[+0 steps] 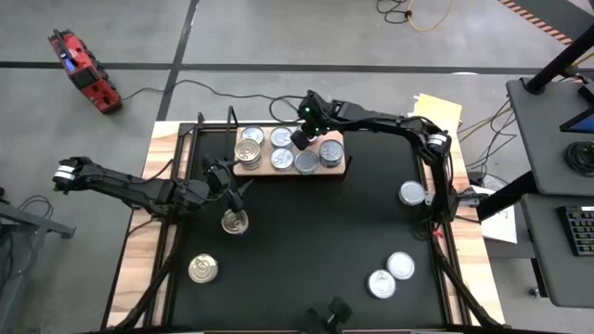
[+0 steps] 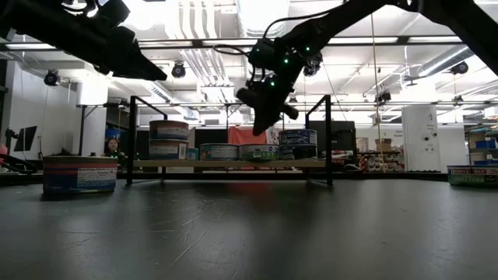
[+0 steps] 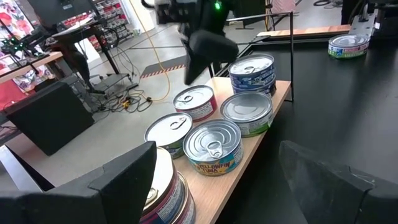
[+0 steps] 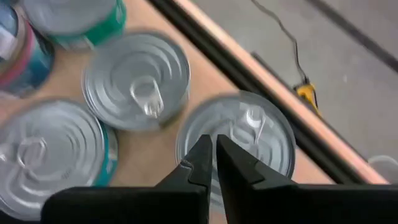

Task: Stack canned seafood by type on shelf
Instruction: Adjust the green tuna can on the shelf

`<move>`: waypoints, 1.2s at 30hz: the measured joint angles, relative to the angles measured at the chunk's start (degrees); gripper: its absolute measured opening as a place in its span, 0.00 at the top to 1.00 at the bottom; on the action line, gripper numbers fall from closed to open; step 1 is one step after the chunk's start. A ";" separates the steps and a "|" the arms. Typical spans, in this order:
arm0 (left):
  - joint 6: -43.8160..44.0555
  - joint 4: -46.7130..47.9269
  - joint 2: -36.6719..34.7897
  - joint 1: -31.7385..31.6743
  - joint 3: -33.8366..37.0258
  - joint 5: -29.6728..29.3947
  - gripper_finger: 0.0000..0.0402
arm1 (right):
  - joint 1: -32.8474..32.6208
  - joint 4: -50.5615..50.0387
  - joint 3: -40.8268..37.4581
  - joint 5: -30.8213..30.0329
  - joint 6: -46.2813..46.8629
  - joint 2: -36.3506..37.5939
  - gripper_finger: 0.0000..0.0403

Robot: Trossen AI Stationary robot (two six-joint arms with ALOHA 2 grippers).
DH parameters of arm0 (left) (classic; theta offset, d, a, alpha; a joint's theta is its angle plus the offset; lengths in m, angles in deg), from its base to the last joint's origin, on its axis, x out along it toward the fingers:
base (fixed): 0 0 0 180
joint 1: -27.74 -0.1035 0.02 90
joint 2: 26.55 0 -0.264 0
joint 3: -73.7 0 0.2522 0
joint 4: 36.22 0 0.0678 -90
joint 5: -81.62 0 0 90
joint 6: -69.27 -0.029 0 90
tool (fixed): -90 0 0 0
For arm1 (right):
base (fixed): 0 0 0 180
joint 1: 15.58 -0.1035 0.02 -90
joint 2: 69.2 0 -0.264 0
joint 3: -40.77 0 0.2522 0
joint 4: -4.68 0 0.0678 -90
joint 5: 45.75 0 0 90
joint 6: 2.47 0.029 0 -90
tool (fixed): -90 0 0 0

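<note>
While I held both arms over the far half of the table [image 1: 306,232], I logged the scene from the biggest item down.

Item, table: black top with wooden edges, carrying everything below.

Item, shelf [image 1: 345,170]: light wooden board at the far side, several cans wide. It carried a row of canned seafood [image 1: 306,160]; in the low view the cans at its two ends stood two high, the ones between single.

Item, right gripper [image 1: 302,139]: above the shelf, clear of the can tops in the low view. Its fingers [image 4: 205,163] were closed almost tip to tip and held nothing. Below them the wrist camera showed silver lids.

Item, left gripper [image 1: 232,186]: just in front of the shelf's left end, fingers spread wide, nothing between them. A gold-topped can [image 1: 236,222] sat on the table just beside it.

Item, loose cans: one gold-topped can [image 1: 203,269] near the front left; three silver-topped cans [image 1: 401,265] toward the right side.

Step in hand, as I judged it: a placement on the shelf looked finished, with five cans not yet shelved.

Next move, by my estimate: lift the right arm away, then bring an opened gripper down over a loose can and set it on its own kind.
</note>
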 joint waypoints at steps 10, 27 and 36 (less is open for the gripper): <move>-0.20 -0.30 0.09 0.00 -0.02 -0.02 0.20 | -0.27 -2.17 0.50 -1.62 0.17 -0.56 0.98; 14.28 -0.64 4.96 -0.02 -0.02 8.74 0.20 | -17.23 -52.28 16.85 -0.06 -5.31 4.57 0.98; 25.91 -11.09 12.71 0.00 0.00 20.83 0.20 | -27.30 -26.68 -4.44 0.19 -5.62 22.49 0.98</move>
